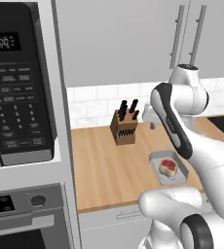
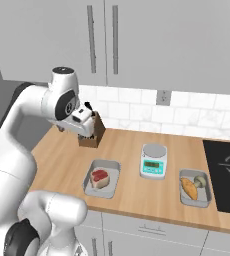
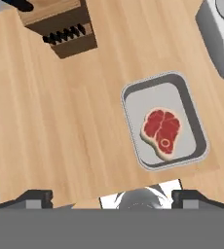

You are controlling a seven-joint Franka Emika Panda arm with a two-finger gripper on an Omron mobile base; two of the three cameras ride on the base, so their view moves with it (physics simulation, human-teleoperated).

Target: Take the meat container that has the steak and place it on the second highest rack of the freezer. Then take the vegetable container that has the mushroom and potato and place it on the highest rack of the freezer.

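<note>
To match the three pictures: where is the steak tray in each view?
Left base view: steak tray, lower right, beside the arm.
Right base view: left of centre, near the counter's front edge.
Hand view: right of centre.
Shared landmark: knife block.

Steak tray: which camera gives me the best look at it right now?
The hand view: it looks straight down on the steak tray, whole rim and steak unobstructed. The right base view shows it whole but smaller and oblique. In the left base view the arm covers its right edge.
</note>
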